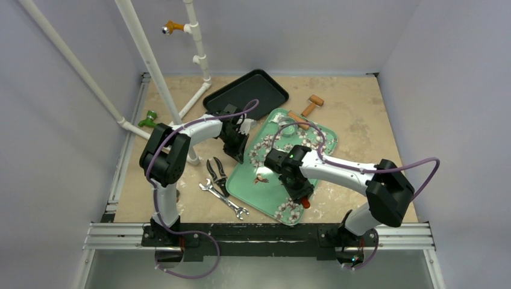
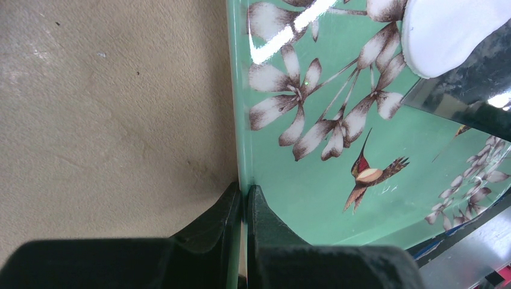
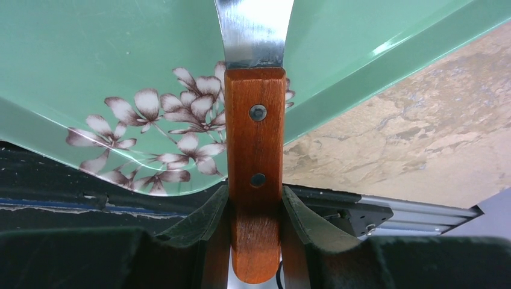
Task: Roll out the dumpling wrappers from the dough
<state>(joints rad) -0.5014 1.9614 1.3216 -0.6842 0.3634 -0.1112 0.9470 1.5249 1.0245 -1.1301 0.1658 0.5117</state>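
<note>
Pale grey walls (image 1: 313, 30) on three sides, plain and bare, evenly lit with barely a shadow. Down below, a beige worktop (image 1: 367, 102), mottled, blotched paler toward the right front. White pipes (image 1: 147, 55) slanting up out of the back left corner. Along the near edge, a silver slotted rail (image 1: 117, 236) with a black strip in the middle. Below that, a flat grey surface.

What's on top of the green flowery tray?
A white dumpling wrapper lies on the scraper's blade. The right hand holds a wooden-handled scraper over the tray. From above, the right arm covers the tray's middle, so anything beneath it is hidden.
</note>
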